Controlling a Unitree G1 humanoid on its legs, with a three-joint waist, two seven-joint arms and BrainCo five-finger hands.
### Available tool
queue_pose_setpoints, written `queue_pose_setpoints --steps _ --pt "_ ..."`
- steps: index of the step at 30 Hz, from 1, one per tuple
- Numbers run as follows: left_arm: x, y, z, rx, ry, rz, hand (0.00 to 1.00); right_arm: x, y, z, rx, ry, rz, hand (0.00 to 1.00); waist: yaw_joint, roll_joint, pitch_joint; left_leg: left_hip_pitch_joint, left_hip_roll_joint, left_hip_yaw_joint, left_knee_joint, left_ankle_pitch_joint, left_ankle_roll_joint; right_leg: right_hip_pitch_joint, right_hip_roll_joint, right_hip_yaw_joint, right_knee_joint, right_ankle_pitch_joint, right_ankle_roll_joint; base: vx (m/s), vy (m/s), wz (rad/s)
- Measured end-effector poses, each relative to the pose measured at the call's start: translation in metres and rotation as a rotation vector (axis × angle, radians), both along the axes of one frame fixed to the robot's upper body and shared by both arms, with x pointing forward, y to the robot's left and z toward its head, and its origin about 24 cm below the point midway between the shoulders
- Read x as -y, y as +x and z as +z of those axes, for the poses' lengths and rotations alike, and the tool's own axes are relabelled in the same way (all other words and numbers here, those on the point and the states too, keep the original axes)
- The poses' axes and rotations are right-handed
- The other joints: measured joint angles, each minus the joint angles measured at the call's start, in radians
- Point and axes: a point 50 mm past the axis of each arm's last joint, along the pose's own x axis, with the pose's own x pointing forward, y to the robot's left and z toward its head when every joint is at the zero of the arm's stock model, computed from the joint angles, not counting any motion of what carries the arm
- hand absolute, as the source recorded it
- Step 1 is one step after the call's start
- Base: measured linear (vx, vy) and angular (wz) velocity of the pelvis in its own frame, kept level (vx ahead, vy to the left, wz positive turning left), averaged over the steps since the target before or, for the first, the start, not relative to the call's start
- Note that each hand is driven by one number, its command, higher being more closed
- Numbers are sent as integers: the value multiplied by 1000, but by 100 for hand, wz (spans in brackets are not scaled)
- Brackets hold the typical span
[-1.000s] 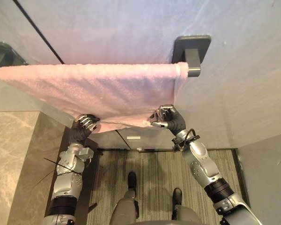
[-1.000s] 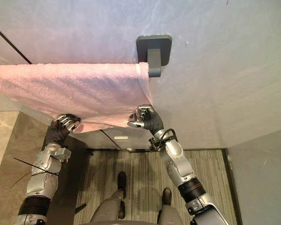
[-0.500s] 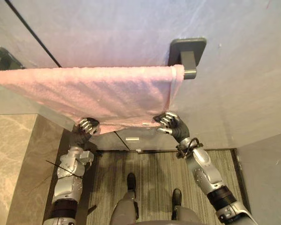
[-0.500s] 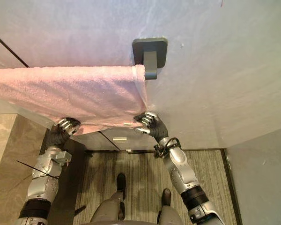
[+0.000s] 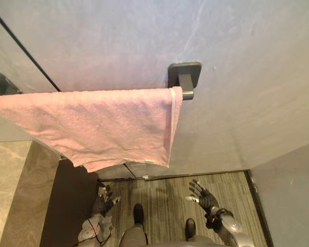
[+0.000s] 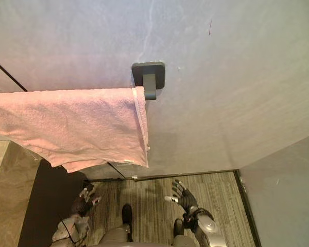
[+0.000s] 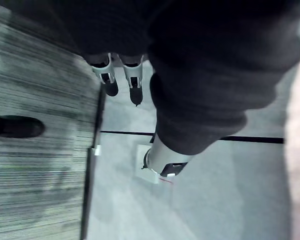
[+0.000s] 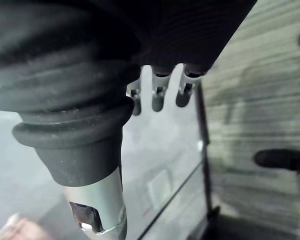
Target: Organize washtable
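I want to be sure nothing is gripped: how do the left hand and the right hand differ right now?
The left hand hangs below the towel's lower edge, beside the dark panel; the right hand hangs past the towel's right edge, over the striped floor. The right hand's fingers fan as wide as the left hand's. Both are open, empty and clear of the towel.

No writing, number or sign can be read anywhere. The pink towel and the dark wall bracket beside it bear no legible print. The small pale plate low on the wall is too blurred to tell whether it carries any marking.
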Motion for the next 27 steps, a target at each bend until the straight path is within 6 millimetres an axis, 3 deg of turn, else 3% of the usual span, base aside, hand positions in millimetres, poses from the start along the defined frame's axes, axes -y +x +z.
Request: queue_pose_setpoints --steps 8,18,22,27 --pt "10 -52 -29 -244 10 94 0 16 -34 -28 -185 -63 -143 0 -2 -6 -38 52 -7 11 -2 -14 -1 47 -7 8 -1 -12 5 2 -1 -4" --pt "12 -67 -37 -308 -28 223 0 29 -74 -52 -416 -117 -326 0 -8 -3 -50 65 -18 11 -3 -26 3 60 -12 5 1 -27 7 -6 2 1" --pt "11 -70 -38 -318 -33 240 0 31 -75 -53 -431 -111 -375 0 -27 -3 -50 64 -18 11 -3 -30 2 60 -12 5 1 -32 7 0 0 0" --pt "11 -70 -38 -317 -38 250 0 33 -76 -55 -455 -118 -401 0 -27 -4 -51 64 -18 14 -2 -40 0 59 -12 5 1 -39 8 38 -11 0"
